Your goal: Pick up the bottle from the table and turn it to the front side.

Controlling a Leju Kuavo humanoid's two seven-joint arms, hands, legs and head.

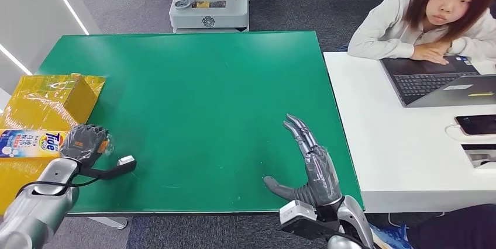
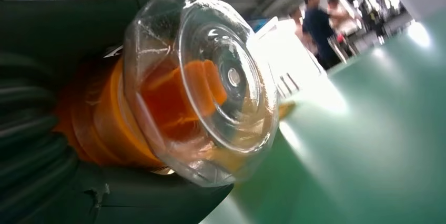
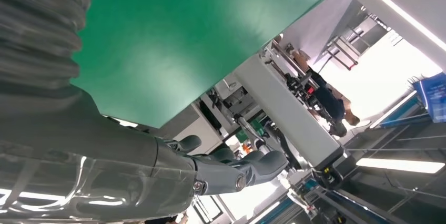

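Because the robot's left hand (image 1: 83, 142) wraps the orange bottle with the clear faceted plastic cap (image 2: 202, 84) low over the near left corner of the green table (image 1: 205, 97), any slip there probably sends the bottle onto the surface, not off the edge. In the head view the dark fingers cover only the neck end of the bottle, so its body shows to the left of them, but the label side cannot be read; whether it already faces front cannot be told. The left wrist view shows the cap pointing away from the palm, with the orange neck seated against the hand. The grip looks to sit near the neck, so the heavier body may swing as the wrist rolls, and a smooth plastic wall could twist inside the fingers.

The right hand (image 1: 307, 161) hovers near the front edge towards the right corner, holding nothing, fingers straight and spread with the thumb out to the side. If it reaches across to help, it could knock the bottle instead of steadying it.

Just beyond the left hand, off the left edge, stands a yellow film-wrapped carton (image 1: 50, 100) with the bottle's body lying across it; a wide turn of the forearm could catch the carton. Further off, past the right edge, a person in a pale sweatshirt (image 1: 403, 24) leans over a grey laptop (image 1: 436, 82) on a white desk (image 1: 380, 144), well apart from both hands.
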